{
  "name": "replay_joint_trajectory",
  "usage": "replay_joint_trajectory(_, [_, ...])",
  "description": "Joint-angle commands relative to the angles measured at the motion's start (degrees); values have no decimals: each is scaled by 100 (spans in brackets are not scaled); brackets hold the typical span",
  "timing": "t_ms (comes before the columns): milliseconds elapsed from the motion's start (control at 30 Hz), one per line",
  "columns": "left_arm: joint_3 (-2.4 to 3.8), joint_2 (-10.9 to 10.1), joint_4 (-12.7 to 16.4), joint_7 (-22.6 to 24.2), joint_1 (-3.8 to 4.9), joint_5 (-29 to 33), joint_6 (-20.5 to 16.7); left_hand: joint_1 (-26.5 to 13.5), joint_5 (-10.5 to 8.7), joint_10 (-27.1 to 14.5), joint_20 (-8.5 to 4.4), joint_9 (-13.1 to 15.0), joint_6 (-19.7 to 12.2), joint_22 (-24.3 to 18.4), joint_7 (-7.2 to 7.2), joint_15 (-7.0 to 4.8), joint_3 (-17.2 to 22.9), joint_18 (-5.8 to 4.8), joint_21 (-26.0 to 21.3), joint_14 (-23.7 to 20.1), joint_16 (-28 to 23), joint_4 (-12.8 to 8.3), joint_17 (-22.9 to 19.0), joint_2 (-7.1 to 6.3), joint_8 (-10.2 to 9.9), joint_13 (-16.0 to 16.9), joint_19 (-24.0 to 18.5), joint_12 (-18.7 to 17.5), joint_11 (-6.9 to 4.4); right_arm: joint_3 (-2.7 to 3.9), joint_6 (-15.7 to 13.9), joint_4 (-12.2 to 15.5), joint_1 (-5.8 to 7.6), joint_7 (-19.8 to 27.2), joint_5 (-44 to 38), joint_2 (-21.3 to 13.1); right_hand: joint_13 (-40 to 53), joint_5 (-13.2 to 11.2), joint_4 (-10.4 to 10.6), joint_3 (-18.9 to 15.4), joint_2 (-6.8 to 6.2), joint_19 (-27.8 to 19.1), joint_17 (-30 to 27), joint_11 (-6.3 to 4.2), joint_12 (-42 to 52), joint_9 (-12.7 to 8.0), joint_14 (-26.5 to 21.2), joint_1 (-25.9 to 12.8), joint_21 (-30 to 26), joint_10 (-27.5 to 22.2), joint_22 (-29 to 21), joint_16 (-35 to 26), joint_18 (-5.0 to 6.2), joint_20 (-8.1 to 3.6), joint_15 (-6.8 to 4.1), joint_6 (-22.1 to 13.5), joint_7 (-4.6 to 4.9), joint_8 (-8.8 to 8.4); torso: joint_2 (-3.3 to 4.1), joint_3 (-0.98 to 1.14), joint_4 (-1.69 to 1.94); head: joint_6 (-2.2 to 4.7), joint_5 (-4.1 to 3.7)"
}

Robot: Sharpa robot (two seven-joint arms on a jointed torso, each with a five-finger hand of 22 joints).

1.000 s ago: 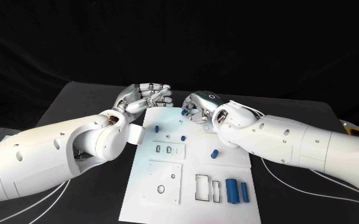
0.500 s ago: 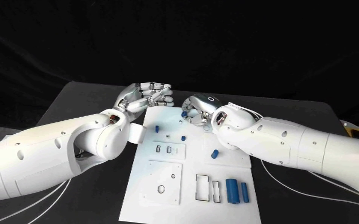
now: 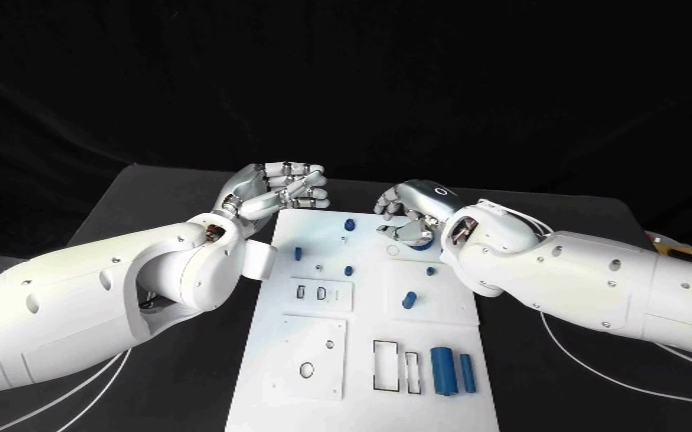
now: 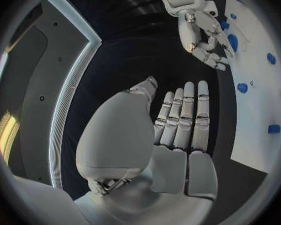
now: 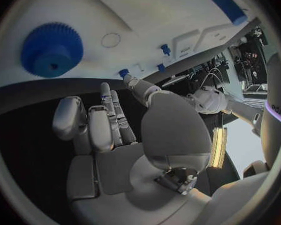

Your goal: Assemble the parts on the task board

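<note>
Left hand [image 3: 277,188]: empty, fingers straight | right hand [image 3: 408,214]: empty, fingers apart | task board [image 3: 368,352]: blue parts

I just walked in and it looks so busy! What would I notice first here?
Two big white arms meet at the far end of the task board, their silver hands, left hand and right hand, facing each other with empty fingers. Small blue parts dot the board, and a blue gear lies close by the right hand.
</note>
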Motion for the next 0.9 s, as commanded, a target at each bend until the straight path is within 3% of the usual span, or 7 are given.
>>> replay_joint_trajectory(33, [6,-5,0,41,11,44,101,-21,15,-6,15,-5,-30,-5,167,30,-17,67,-22,-7,-36,-15,5,-23,-24,-1,-9,-31,23,26,-35,256,55,51,810,-285,39,31,43,1,-3,74,70,-59,92,6,100,65,65,226,98,56,0,-23,-68,26,-67,-45,-41,24,-54,11,-9])
replay_joint_trajectory(133, [6,-15,-8,46,11,53,111,-19,15,-4,16,-5,-30,-6,167,30,-15,68,-22,-7,-38,-17,8,-20,-24,0,-9,-32,23,47,123,435,105,64,1144,-573,123,43,54,13,-14,138,142,-144,233,12,123,101,125,546,202,105,-19,-79,-135,38,-127,-74,-54,38,-73,4,-11])
replay_joint_trajectory(267, [5,-22,-29,50,11,61,129,-19,15,-4,16,-5,-30,-6,167,30,-15,68,-22,-7,-38,-17,8,-20,-24,0,-9,-32,23,64,549,525,152,16,1418,-926,604,296,31,-208,-211,292,329,-334,808,36,177,144,270,1218,453,214,-71,-235,-299,0,-271,-118,-69,58,-86,-15,-6])
replay_joint_trajectory(333, [5,-24,-36,50,10,62,133,-19,15,-4,16,-5,-30,-6,167,30,-15,68,-22,-7,-38,-17,8,-20,-24,0,-9,-32,23,66,711,496,158,1,1439,-980,1295,402,51,-444,-240,352,487,-381,1475,93,212,213,327,1145,565,301,-94,-297,-346,-80,-309,-94,-71,66,-88,-25,1])
replay_joint_trajectory(433, [5,-24,-48,51,10,64,142,-19,15,-4,16,-5,-30,-6,167,30,-15,68,-22,-7,-38,-17,8,-20,-24,0,-9,-32,23,68,970,391,160,-17,1326,-1016,3056,452,179,-789,-207,406,800,-324,3142,204,260,273,371,411,694,468,-109,-281,-301,-204,-297,-14,-68,74,-91,-31,15])
replay_joint_trajectory(767, [4,-13,-72,37,9,65,154,-16,15,0,16,-5,-28,-7,164,29,-13,68,-22,-7,-39,-20,11,-19,-23,2,-9,-33,22,59,1129,98,85,-23,896,-851,6548,645,446,-1138,-123,578,1662,-256,6497,323,401,334,519,1256,1014,820,-170,-190,-225,-360,-218,109,-54,48,-65,-73,21])
replay_joint_trajectory(900, [4,-5,-83,31,8,65,157,-16,15,0,16,-5,-28,-7,164,29,-13,68,-22,-7,-39,-20,11,-19,-23,2,-9,-33,22,54,1096,-28,36,5,824,-730,6886,644,466,-1190,-96,604,1781,-235,6818,337,420,388,542,1386,1063,864,-178,-170,-204,-393,-198,127,-51,48,-52,-80,58])
